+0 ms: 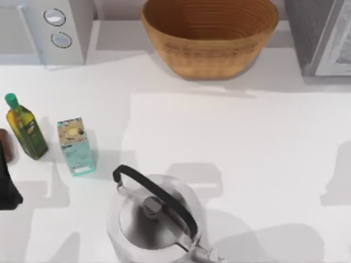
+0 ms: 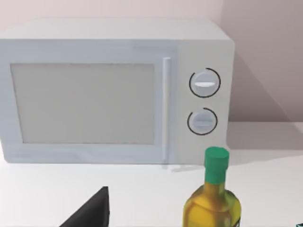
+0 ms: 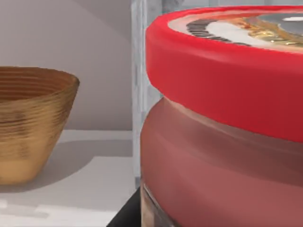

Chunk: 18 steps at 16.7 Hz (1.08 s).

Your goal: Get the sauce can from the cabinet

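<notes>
Near edge of the table (image 1: 263, 164): a steel kettle (image 1: 156, 219) with a black handle, left of the middle. Behind it, toward the left edge, a teal carton (image 1: 75, 147) stands upright, and just beside that, nearer the edge, an oil bottle (image 1: 24, 127) with a green cap. The two are close but apart.

At the left edge, a dark shape of the left arm (image 1: 6, 186) sits beside the bottle. The left wrist view looks past the bottle (image 2: 213, 201) to a white microwave (image 2: 113, 90) with two round dials, at the far left corner. A black finger tip (image 2: 92, 210) shows low in that view. Cannot tell whether the left gripper is spread or closed.

Far edge, middle: a wide woven basket (image 1: 211, 38). Far right corner: a grey cabinet (image 1: 323, 35).

The right wrist view sits very close against the sauce can (image 3: 222, 132), red lid over reddish sides, by a pale grey upright post (image 3: 142, 71), basket (image 3: 28, 123) off beyond. A dark finger tip (image 3: 128, 213) lies at the can's base. Grip on the can: cannot tell.
</notes>
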Each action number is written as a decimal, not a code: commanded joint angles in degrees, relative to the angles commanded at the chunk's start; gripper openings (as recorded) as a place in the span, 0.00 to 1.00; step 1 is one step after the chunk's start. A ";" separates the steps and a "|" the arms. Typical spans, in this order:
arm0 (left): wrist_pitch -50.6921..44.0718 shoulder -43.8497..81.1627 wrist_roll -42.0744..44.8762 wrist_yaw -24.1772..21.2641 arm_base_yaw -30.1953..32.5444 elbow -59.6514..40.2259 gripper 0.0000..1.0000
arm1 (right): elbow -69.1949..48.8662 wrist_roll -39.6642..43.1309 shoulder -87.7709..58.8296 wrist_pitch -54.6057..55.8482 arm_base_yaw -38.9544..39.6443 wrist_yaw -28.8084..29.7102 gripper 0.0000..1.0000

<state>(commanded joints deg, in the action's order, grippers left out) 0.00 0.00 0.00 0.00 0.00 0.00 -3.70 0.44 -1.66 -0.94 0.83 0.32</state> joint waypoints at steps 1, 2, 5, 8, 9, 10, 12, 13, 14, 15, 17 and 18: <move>0.00 0.00 0.00 0.00 0.00 0.00 1.00 | 1.84 -0.21 0.88 0.49 -0.41 -0.17 0.00; 0.00 0.00 0.00 0.00 0.00 0.00 1.00 | 3.06 -0.36 1.41 0.79 -0.68 -0.27 0.00; 0.00 0.00 0.00 0.00 0.00 0.00 1.00 | 3.70 -0.44 1.66 0.94 -0.83 -0.31 0.00; 0.00 0.00 0.00 0.00 0.00 0.00 1.00 | 3.75 -0.51 1.37 0.84 -0.63 -0.31 0.00; 0.00 0.00 0.00 0.00 0.00 0.00 1.00 | 3.75 -0.51 1.37 0.84 -0.63 -0.31 0.00; 0.00 0.00 0.00 0.00 0.00 0.00 1.00 | 3.72 -0.52 1.16 0.99 -0.65 -0.39 0.00; 0.00 0.00 0.00 0.00 0.00 0.00 1.00 | 3.36 -0.61 -0.97 2.64 -0.87 -1.26 0.00; 0.00 0.00 0.00 0.00 0.00 0.00 1.00 | 3.05 -0.67 -2.76 4.03 -1.05 -2.04 0.00; 0.00 0.00 0.00 0.00 0.00 0.00 1.00 | 2.68 -0.74 -4.98 5.74 -1.24 -3.01 0.00; 0.00 0.00 0.00 0.00 0.00 0.00 1.00 | 2.28 -0.82 -7.36 7.58 -1.44 -4.05 0.00; 0.00 0.00 0.00 0.00 0.00 0.00 1.00 | 1.41 -0.93 -12.63 11.61 -1.85 -6.34 0.00; 0.00 0.00 0.00 0.00 0.00 0.00 1.00 | 0.93 -0.97 -15.39 13.77 -2.06 -7.58 0.00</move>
<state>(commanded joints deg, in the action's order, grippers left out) 0.00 0.00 0.00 0.00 0.00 0.00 -2.77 -0.53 -17.05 12.83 -1.23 -7.27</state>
